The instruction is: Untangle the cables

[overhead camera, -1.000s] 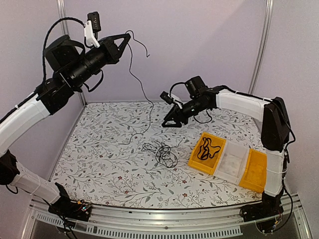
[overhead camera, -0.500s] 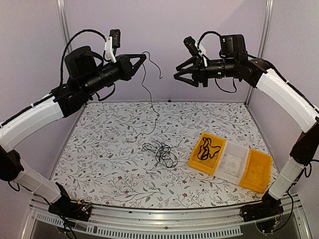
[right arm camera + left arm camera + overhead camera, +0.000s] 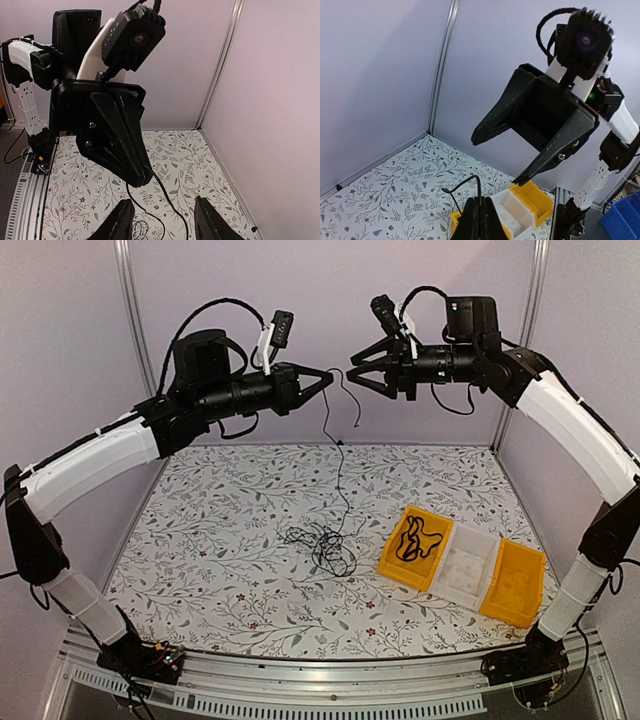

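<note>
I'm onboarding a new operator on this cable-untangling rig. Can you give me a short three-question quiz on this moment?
1. True or false: the left end effector pinches a black cable high above the table.
2. The cable's lower end runs into: A) the tangle on the table, B) a wall socket, C) a spool.
3. Fill in: the right end effector has its jaws ____.
Key: 1 true; 2 A; 3 open.

Bright, soft, even light, seemingly from overhead; only faint shadows beneath the thin black cables (image 3: pixel 325 545) on the floral-patterned white tabletop (image 3: pixel 220 580). Focus crisp.
</note>
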You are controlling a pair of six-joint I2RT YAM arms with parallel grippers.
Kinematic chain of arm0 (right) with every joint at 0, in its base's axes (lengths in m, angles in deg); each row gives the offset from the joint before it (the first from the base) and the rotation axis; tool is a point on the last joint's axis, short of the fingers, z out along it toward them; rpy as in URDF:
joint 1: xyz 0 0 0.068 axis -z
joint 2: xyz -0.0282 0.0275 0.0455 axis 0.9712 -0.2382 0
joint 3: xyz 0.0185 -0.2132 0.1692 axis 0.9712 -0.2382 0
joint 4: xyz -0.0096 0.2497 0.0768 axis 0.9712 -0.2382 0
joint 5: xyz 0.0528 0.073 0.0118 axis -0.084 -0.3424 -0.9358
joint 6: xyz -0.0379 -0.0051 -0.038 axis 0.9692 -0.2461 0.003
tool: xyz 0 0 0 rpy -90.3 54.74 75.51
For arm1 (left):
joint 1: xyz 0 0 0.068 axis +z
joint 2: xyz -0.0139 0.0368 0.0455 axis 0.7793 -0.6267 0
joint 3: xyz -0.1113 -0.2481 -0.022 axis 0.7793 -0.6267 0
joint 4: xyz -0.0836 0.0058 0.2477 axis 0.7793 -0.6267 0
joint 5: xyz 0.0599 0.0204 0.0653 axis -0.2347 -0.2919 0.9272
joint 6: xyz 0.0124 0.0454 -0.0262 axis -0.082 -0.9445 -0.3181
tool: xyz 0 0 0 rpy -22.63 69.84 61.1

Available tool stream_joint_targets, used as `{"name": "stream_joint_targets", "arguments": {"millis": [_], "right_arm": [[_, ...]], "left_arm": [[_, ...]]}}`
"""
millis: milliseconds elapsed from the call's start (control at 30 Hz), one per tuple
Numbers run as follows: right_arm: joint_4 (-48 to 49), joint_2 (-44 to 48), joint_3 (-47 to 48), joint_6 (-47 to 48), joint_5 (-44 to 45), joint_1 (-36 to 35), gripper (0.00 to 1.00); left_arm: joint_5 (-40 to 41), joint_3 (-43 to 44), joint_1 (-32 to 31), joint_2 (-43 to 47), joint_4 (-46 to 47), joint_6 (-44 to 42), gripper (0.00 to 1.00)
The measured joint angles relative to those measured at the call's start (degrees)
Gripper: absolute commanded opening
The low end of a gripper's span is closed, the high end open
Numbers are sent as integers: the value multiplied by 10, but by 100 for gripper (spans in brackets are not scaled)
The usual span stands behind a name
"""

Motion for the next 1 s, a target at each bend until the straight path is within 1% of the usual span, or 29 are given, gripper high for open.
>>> {"name": "stream_joint_targets", "arguments": {"millis": [100,200,233,367,567,667,767,933,967,1000], "right_arm": [[-3,-6,0,2,-3,-1,42],[-4,-7,0,2,-4,-1,31],[-4,-7,0,2,-5,-1,29],[-4,-7,0,-4,-15,-2,26],[-5,-7,0,-7,-20,-3,26],[-10,-7,0,-7,-23,-4,23],[-16,-8,0,-4,-23,-4,17],[-18,-8,0,-5,-23,-5,0],[-19,-8,0,-5,-23,-5,0],[-20,-8,0,-5,-21,-5,0]], "left_arm": [[-26,12,-1,-6,-2,-4,0],[-47,19,-4,-9,-3,-7,0],[-51,21,-5,-9,-3,-8,0],[-63,22,-7,-9,-3,-8,0],[-68,23,-7,-11,-5,-8,0],[-69,23,-10,-14,-5,-8,0],[-72,23,-12,-16,-5,-8,0],[-74,23,-14,-17,-5,-8,0],[-74,23,-14,-17,-5,-8,0],[-74,23,-14,-17,-5,-8,6]]}}
